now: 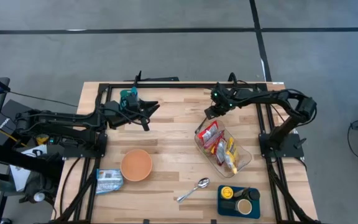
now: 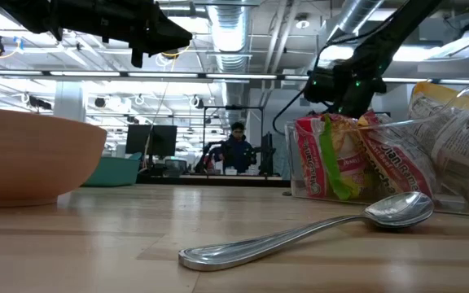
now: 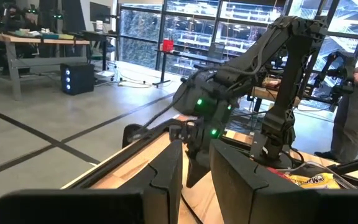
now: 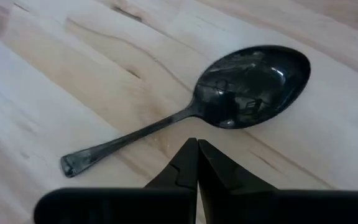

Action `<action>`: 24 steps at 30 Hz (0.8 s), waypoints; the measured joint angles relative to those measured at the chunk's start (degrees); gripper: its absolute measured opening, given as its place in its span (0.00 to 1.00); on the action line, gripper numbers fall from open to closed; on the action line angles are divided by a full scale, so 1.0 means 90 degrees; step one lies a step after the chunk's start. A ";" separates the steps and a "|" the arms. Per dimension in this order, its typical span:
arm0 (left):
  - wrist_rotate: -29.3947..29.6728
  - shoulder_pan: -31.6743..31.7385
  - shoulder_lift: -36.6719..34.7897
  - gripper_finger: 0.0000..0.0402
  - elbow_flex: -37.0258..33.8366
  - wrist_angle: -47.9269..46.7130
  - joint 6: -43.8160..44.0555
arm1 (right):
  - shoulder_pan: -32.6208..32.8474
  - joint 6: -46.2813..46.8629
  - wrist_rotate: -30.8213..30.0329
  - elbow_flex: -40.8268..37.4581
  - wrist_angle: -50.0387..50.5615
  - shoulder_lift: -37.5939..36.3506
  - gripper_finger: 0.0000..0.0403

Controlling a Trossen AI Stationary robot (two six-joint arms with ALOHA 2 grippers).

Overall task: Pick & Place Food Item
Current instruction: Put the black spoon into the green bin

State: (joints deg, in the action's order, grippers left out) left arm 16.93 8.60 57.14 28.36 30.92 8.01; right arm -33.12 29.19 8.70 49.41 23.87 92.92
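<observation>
Two grippers wait: your right gripper (image 1: 207,114), clenched empty, hovers at the 11 o'clock corner of the food container (image 1: 223,149). Your left gripper (image 1: 146,112) hangs nearly closed, empty. Open wide, descend squarely on the red packet (image 1: 210,134).

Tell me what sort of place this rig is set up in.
Probably a robotics lab or open workshop: exposed ceiling ducts, a person at monitors behind the wooden table, and workbenches on a bare concrete floor.
</observation>
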 joint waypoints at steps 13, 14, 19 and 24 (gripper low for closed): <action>-0.0002 -0.0002 0.0000 0.19 0.0000 0.0000 -0.0007 | 0.0045 0.0254 -0.0292 0.0004 -0.0473 0.0498 0.00; -0.0002 -0.0002 0.0000 0.19 0.0000 0.0002 -0.0009 | 0.0013 0.0280 -0.0315 0.0004 -0.0493 0.0496 0.00; -0.0002 0.0000 0.0000 0.19 0.0000 0.0001 -0.0018 | -0.0104 0.0313 -0.0341 0.0002 -0.0761 0.0550 0.00; 0.0000 0.0000 0.0000 0.19 0.0001 0.0002 -0.0019 | -0.0185 0.0430 -0.0361 0.0002 -0.1233 0.0547 0.00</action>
State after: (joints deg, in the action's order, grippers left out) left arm 16.93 8.60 57.14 28.37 30.94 7.84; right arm -34.79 33.06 5.45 49.43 12.76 97.84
